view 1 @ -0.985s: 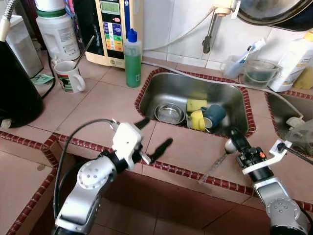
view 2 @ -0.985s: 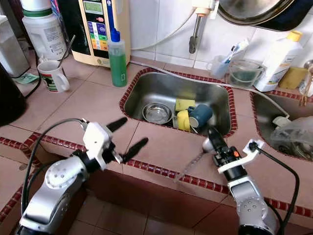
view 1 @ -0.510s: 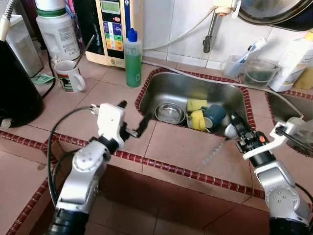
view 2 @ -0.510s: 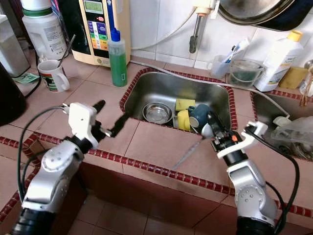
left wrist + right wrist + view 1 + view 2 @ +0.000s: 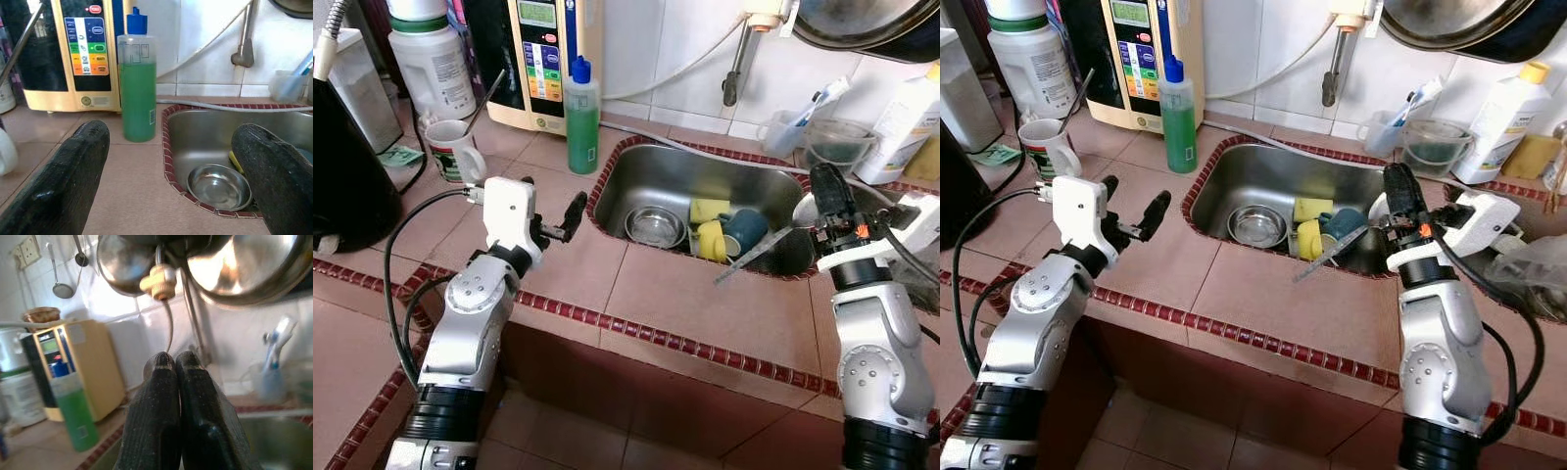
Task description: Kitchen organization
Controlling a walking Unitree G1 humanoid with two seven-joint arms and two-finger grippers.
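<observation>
My right gripper [image 5: 824, 184] is raised over the right rim of the steel sink [image 5: 646, 171], shut on a metal spoon [image 5: 756, 255]. The spoon's long handle slants down over the basin. In the right wrist view the fingers [image 5: 168, 396] are pressed together. A steel bowl [image 5: 653, 225], a yellow sponge [image 5: 707, 209], a yellow cup [image 5: 710, 241] and a dark blue cup [image 5: 742, 229] lie in the sink. My left gripper [image 5: 551, 203] is open and holds nothing, above the tiled counter just left of the sink. Its fingers [image 5: 73, 166] stand wide apart.
A green soap bottle [image 5: 580, 116] stands at the sink's back left corner, with a water purifier [image 5: 543, 59] behind it. A mug [image 5: 453, 149] and a black appliance [image 5: 342, 166] are at far left. A tap [image 5: 734, 69] hangs above. A second basin [image 5: 876, 230] lies right.
My right gripper has carried the spoon almost straight up. My left gripper has moved back and left, from the front edge to beside the sink.
</observation>
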